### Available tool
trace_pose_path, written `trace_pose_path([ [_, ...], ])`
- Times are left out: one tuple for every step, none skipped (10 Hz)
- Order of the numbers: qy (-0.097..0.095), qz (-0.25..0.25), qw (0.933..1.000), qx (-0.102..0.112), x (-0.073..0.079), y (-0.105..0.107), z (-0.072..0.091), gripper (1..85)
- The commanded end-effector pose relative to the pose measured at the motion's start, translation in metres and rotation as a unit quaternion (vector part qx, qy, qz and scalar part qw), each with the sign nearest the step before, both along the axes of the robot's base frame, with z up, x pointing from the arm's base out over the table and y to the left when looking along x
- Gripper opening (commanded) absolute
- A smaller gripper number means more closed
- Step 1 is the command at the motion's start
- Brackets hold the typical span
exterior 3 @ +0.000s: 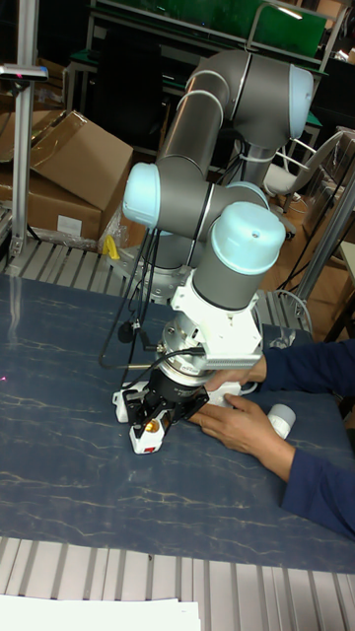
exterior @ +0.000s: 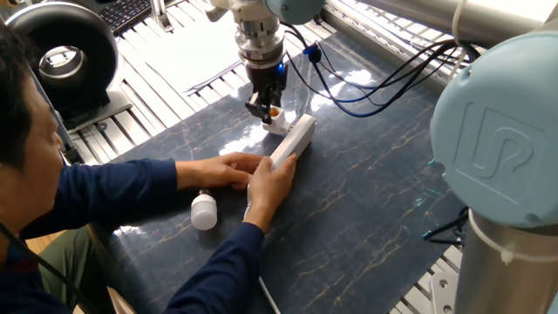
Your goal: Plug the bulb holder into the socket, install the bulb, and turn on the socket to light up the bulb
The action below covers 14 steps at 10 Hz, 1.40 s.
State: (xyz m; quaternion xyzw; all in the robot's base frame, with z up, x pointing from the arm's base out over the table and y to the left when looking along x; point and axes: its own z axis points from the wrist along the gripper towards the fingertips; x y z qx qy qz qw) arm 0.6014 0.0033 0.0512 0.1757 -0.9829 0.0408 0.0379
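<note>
Fingers of the gripper (exterior: 266, 112) pinch the holder (exterior: 276, 119) from above, its orange opening just visible between them, and hold it just beside the far end of the socket (exterior: 293, 139). In the tall view the gripper (exterior 3: 161, 412) sits low near that same end of the socket (exterior 3: 135, 422), and a small red mark shows on the holder. The socket lies slanted near the middle of the table (exterior: 366, 201), its far end pointing toward the arm. A person at the near-left edge rests both hands on its near half: the right hand (exterior: 272, 179) wraps the body, the left hand (exterior: 225, 167) lies flat just beside it. This looks like bracing, so the strip does not slide or tip while the holder is pushed home. The plug is not yet in the socket. The bulb (exterior: 203, 210) lies on its side near the person's forearm, apart from the socket and untouched. Judging by this, the plugging step is in hand, with the bulb and switch yet to come. Cables (exterior: 366, 87) loop clear of the work, behind the wrist.
</note>
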Motion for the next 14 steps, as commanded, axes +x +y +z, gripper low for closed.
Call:
trace_pose_path([
  [0.001,-0.008,1.0,0.004,-0.003,0.004,0.0,1.3],
  [-0.001,-0.012,0.9999,0.003,-0.002,0.008,-0.003,1.3],
  [-0.002,-0.012,0.9999,0.0,-0.001,0.008,-0.004,1.3],
  [-0.004,-0.011,0.9999,0.0,0.0,0.008,-0.005,1.3],
  [-0.004,-0.009,1.0,0.001,0.0,0.006,-0.005,1.3],
  [-0.004,-0.005,1.0,0.003,-0.001,0.003,-0.006,1.3],
  [-0.005,-0.004,1.0,0.007,-0.001,0.002,-0.006,1.3],
  [-0.005,-0.007,0.9999,0.009,-0.002,0.004,-0.006,1.3],
  [-0.005,-0.007,0.9999,0.008,-0.003,0.004,-0.006,1.3],
  [-0.005,-0.009,0.9999,0.007,-0.004,0.005,-0.006,1.3],
  [-0.005,-0.009,0.9999,0.007,-0.005,0.006,-0.005,1.3],
  [-0.002,-0.009,0.9999,0.007,-0.008,0.007,-0.002,1.3],
  [-0.001,-0.007,1.0,0.007,-0.011,0.007,-0.001,1.3],
  [0.0,-0.005,0.9999,0.012,-0.012,0.009,-0.001,1.3],
])
